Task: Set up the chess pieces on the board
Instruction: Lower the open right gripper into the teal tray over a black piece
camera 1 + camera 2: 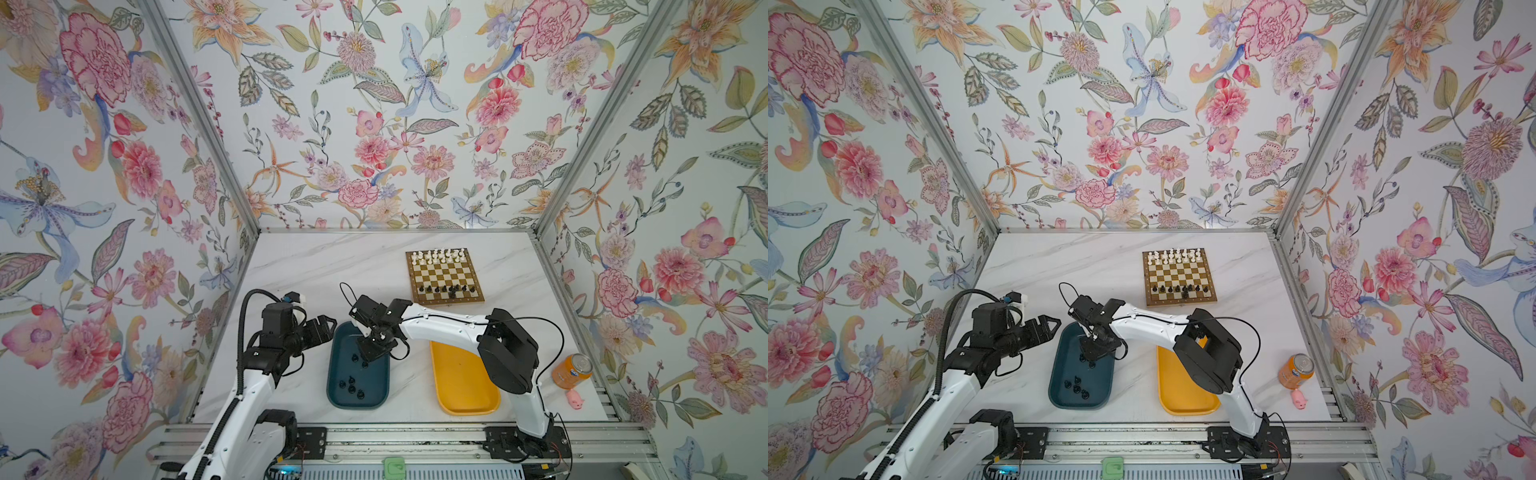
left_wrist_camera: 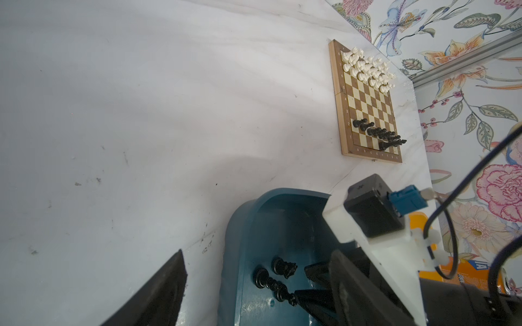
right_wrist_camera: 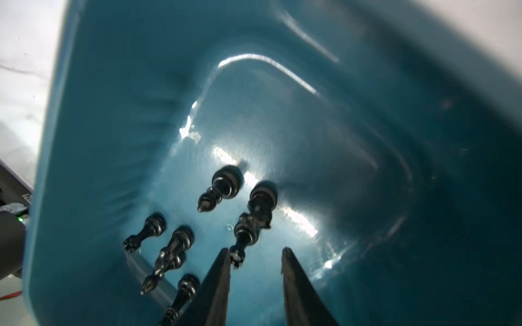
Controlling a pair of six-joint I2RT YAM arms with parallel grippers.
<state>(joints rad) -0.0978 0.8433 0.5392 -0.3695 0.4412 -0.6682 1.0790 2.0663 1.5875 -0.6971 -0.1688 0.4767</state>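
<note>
The square wooden chessboard point(image 1: 444, 270) with brown and cream squares lay on the white marbled tabletop point(image 1: 316, 266), right of centre in both top views. Tiny white plastic chessmen point(image 1: 438, 255) filled the two rows at its upper edge. Tiny black plastic chessmen point(image 1: 444, 287) stood near its lower edge, most in one row and at least one in the row nearest the border. In the left wrist view, small pale numerals ran along one side of the brown border and small letters along another. The numerals 1 to 4 could just be made out; the letters could not.

More black pieces stood upright in a teal oblong plastic tray point(image 1: 376, 386) at lower centre. The right gripper point(image 3: 255, 251) pointed down into that tray. Its fingers point(image 3: 299, 288) stood partly apart and clamped nothing, though the head of one standing piece lay against the inner edge of one fingertip.

The left gripper point(image 1: 330, 323) hung just left of the teal tray's upper end, its fingers spread wide and empty.

A yellow oblong plastic tray point(image 1: 461, 386) lay right of the teal one, partly under the right arm. An orange drink can point(image 1: 572, 371) stood at lower right, its blue logo too small to read. A small pink toy pig point(image 1: 575, 400) lay just below the can.
</note>
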